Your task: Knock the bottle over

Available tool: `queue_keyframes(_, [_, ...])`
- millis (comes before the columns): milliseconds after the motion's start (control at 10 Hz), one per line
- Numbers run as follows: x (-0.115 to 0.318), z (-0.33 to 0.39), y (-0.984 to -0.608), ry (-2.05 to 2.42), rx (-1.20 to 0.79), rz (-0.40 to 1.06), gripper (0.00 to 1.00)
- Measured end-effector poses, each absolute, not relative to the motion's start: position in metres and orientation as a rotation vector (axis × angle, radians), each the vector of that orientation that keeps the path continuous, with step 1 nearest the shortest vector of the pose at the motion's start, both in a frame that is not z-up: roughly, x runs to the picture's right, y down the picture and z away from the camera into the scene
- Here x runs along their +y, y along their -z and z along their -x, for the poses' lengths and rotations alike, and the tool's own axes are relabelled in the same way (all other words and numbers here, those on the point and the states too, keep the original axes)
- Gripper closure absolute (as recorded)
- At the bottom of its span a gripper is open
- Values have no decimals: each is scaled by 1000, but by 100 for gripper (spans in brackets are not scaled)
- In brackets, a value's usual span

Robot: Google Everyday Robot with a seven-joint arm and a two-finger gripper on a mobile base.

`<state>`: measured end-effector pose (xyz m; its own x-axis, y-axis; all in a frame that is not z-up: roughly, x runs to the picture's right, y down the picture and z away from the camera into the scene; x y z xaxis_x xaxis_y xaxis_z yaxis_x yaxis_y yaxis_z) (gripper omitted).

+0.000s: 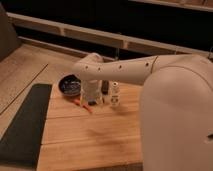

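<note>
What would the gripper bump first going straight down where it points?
Probably the wooden table, near the small orange thing. The gripper hangs beside the bottle, not over it, though depth is unclear.

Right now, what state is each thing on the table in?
Bottle: upright, not yet knocked over.
Gripper: down at the table, image-left of the bottle, apart from it.
Bowl: right way up, beyond the gripper.
Mat: lying flat along the table's left side.
</note>
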<state>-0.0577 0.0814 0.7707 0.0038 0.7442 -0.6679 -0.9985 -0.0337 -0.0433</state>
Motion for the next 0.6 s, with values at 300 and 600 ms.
queue_keyframes(300, [81,24,-794,-1590,581,648,35])
queue_keyframes(600, [88,-10,-806,-1605,699,644,35])
